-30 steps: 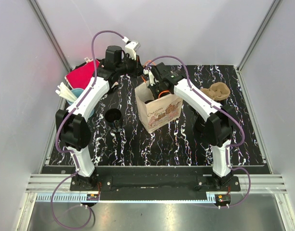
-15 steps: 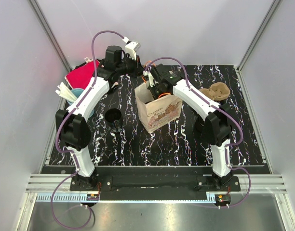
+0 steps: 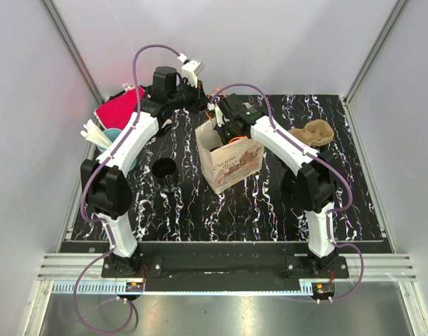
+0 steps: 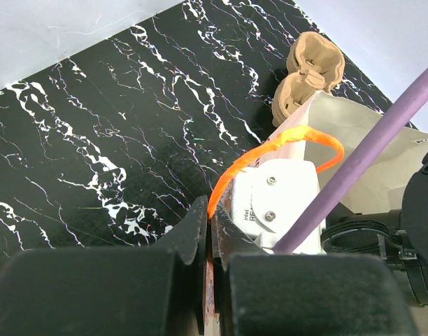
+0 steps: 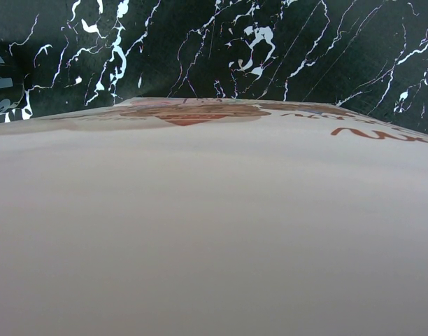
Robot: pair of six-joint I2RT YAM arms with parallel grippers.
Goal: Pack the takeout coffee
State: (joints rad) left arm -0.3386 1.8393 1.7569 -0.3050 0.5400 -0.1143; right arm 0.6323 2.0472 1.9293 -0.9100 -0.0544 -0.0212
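A printed paper bag (image 3: 231, 164) stands open mid-table. My left gripper (image 3: 207, 105) (image 4: 210, 212) is shut on the bag's orange handle (image 4: 291, 136), above the rim. My right gripper (image 3: 226, 131) reaches down into the bag's mouth. Its fingers do not show in the right wrist view, where the bag's pale wall (image 5: 214, 231) fills the picture. A black cup (image 3: 163, 168) stands on the table left of the bag, apart from both grippers.
A brown pulp cup carrier (image 3: 313, 133) (image 4: 308, 70) lies right of the bag. At the back left are a red pack (image 3: 119, 108) and a blue bowl (image 3: 110, 143) with white sticks. Grey walls close in the black marbled table (image 3: 221, 210).
My right arm has hardly moved, and neither has the bag. The left arm keeps its hold.
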